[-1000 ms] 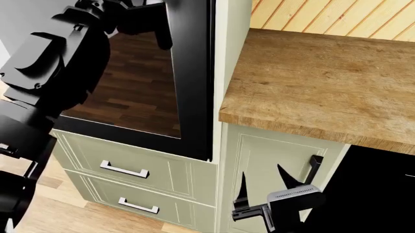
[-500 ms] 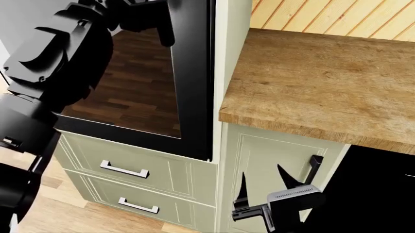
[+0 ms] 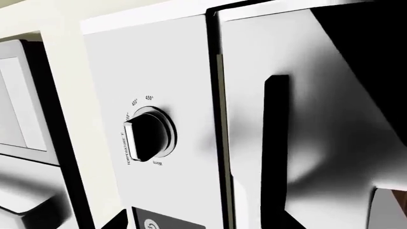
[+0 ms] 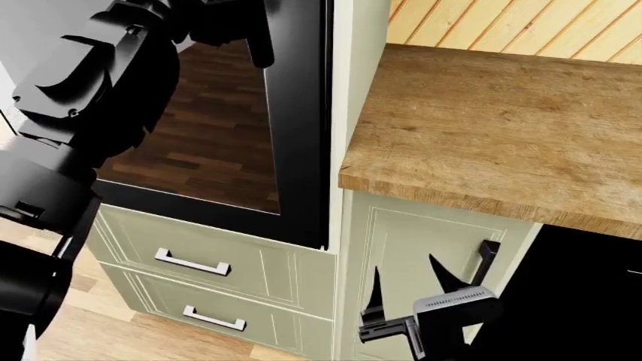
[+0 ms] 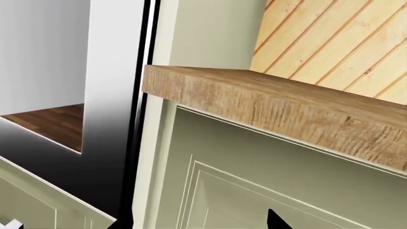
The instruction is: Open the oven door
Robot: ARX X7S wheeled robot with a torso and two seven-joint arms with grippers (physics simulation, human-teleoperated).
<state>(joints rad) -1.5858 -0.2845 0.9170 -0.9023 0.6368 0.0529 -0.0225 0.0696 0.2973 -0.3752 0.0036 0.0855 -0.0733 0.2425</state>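
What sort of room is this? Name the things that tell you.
Most likely a kitchen: a built-in oven door with a dark glass window, a temperature knob beside it, a wooden countertop, and pale green cabinet drawers below.

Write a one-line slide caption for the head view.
Left arm raised against the oven door, right gripper hanging open by the green cabinet door under the wooden countertop.

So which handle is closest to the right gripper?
The black bar handle on the cabinet door, just above the right gripper; both silver drawer handles sit well off to its left.
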